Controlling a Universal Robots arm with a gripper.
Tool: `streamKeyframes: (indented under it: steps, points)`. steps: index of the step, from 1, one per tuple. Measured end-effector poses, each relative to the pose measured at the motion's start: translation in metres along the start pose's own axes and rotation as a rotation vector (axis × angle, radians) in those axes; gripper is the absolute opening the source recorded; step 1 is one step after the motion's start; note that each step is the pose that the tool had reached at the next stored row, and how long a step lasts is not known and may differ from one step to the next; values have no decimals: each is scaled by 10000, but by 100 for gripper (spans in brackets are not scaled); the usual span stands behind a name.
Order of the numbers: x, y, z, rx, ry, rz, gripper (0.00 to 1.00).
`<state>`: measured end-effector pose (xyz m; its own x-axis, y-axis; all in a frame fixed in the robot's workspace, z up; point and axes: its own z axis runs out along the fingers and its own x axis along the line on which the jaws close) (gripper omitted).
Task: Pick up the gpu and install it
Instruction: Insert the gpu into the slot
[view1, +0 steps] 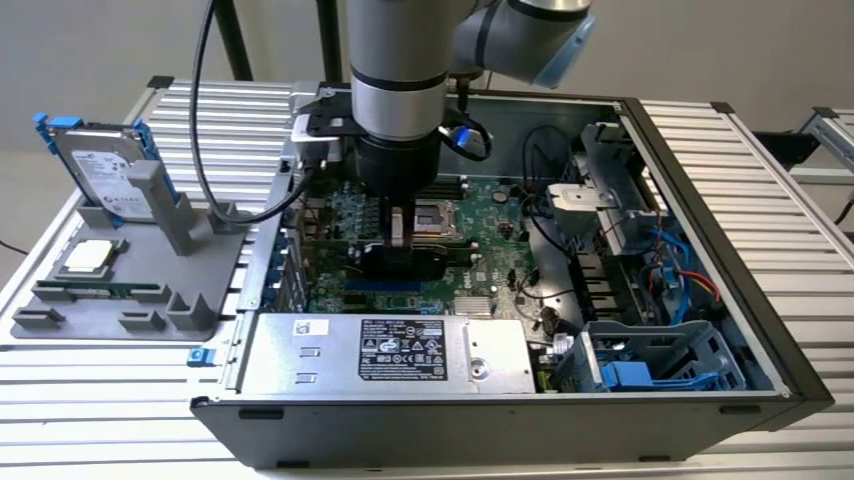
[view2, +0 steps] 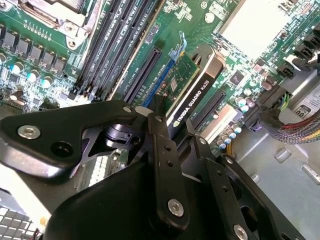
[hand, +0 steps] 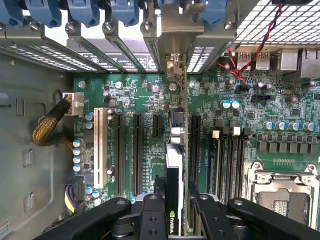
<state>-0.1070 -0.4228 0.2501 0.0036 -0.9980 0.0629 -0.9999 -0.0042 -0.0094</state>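
So we're looking into the open computer case (view1: 747, 300), arm reaching down over the motherboard (hand: 135, 105). The gpu (view2: 192, 92) is standing on edge in a long slot, bracket end toward the rear slot covers (hand: 115, 30). The gripper (view2: 172, 127) has its fingers (view2: 162, 150) pinched narrow on the card's top edge. We'd say this is the seating step; pressing home needs a straight, even push so the connector doesn't bind.

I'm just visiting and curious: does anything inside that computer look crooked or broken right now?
Nothing stands out. The gpu stands edge-on among the motherboard's slots, held between the gripper's fingers, and no damage shows.
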Motion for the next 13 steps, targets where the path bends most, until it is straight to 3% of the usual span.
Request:
streamKeyframes:
  steps: [13]
  points:
    - [-3,0,40,2,-3,1,0]
